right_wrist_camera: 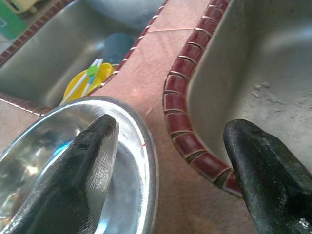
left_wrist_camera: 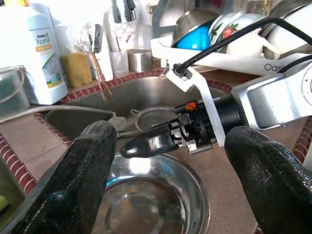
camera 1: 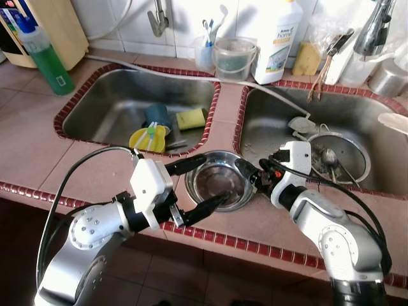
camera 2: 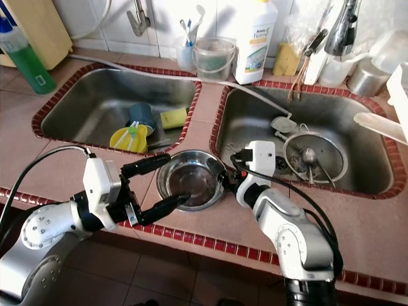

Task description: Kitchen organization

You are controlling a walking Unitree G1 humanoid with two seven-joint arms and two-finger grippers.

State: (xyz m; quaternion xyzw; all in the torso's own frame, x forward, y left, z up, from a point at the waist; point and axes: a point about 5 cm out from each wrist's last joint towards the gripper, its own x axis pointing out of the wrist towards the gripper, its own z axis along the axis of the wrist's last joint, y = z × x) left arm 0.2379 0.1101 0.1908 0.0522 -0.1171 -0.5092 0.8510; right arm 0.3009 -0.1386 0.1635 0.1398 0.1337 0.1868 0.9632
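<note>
A steel bowl point(camera 1: 218, 180) sits on the tiled counter point(camera 1: 223, 102) between the left sink point(camera 1: 121, 102) and the right sink point(camera 1: 274, 127), near the counter's front edge. The left gripper point(camera 1: 204, 183) is spread wide across the bowl's left side, one finger over the far rim and the other reaching over the near rim into the bowl, holding nothing. The right gripper point(camera 1: 252, 175) meets the bowl's right rim with its fingers apart; one finger lies over the bowl's inside, the other outside above the counter, gripping nothing. The left sink holds a yellow plate point(camera 1: 148, 139), a yellow sponge point(camera 1: 190, 118) and a dark cup point(camera 1: 156, 115). A green bottle point(camera 1: 46, 56) stands on the counter's far left; a white detergent bottle point(camera 1: 278, 38) stands behind the sinks.
</note>
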